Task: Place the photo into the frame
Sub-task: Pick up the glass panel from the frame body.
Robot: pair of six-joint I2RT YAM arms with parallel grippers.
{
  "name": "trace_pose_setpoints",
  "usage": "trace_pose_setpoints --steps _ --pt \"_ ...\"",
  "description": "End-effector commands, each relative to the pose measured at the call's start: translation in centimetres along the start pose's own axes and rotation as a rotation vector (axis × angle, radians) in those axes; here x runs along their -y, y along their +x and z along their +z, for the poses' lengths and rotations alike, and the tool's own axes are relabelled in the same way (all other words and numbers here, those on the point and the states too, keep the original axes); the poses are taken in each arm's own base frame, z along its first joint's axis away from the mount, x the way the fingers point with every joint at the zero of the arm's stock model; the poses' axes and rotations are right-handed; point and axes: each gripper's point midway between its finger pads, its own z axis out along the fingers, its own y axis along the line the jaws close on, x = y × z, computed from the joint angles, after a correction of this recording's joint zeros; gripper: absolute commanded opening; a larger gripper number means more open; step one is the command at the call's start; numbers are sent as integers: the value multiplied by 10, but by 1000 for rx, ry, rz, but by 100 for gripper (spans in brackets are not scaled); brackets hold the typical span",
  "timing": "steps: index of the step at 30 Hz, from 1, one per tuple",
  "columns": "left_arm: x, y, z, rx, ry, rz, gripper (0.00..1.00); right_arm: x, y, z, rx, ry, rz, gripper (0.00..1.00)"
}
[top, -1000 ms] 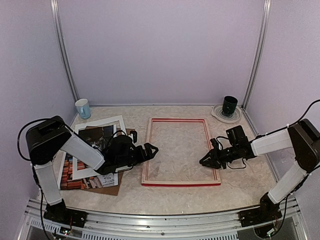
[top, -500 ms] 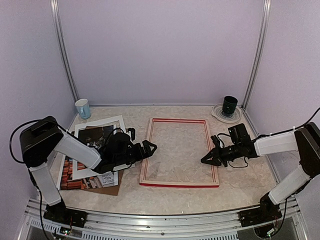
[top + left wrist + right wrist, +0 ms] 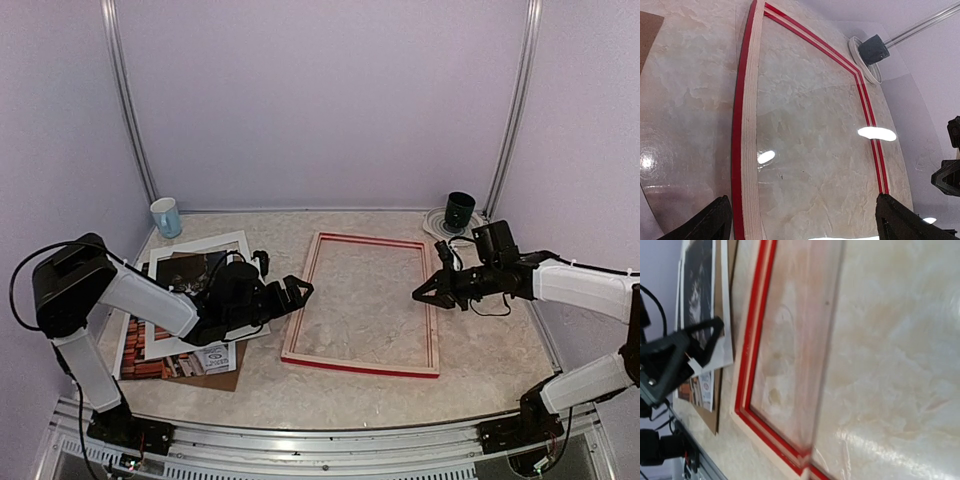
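Frame (image 3: pixel 360 366) is your biggest item: it lies flat at the centre of the table, its long axis running near to far and its far end swung a little to the right. Pale wood shows along its left rail.

Next, the photo (image 3: pixel 188 268) sits well to the left of the frame, in a loose stack with the white mat (image 3: pixel 215 243) over it and the brown backing board (image 3: pixel 215 380) beneath. Only the dark cat part and some book colours at the near end show. Its long axis also runs roughly near to far, so it should need little turning.

Your left gripper (image 3: pixel 300 290) is spread wide and empty, just beside the frame's left rail and pointing right. The photo lies behind it, to its left, under that arm's forearm. The left arm is clearly the nearer one; I judge you must draw it back leftward to reach the print.

Your right gripper (image 3: pixel 422 296) is closed tight on the frame's clear film, raised above the right rail. It neither pinches the rail nor touches it.
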Motion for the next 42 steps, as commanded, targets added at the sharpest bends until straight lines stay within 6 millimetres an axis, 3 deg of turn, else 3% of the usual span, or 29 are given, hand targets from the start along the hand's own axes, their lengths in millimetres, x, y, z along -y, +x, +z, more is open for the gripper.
trace_pose_setpoints --steps 1,7,13,22,29,38,42 --pt "9 -4 -4 12 9 10 99 -9 -24 -23 96 31 -41 0" --pt "14 0 -2 4 12 14 99 -32 -40 -34 131 -14 -77 0" --pt "5 8 3 -10 -27 5 99 -53 -58 -43 161 -41 -106 0" --pt "-4 11 2 0 -71 -17 99 -41 -57 -49 171 45 -122 0" --pt "-8 16 5 -11 -80 -19 99 -51 -61 -61 205 30 -140 0" --pt "-14 14 6 7 -101 -15 99 -86 -81 -82 285 -50 -197 0" --pt "-6 4 1 40 -63 -8 99 -102 -89 -89 319 -100 -225 0"
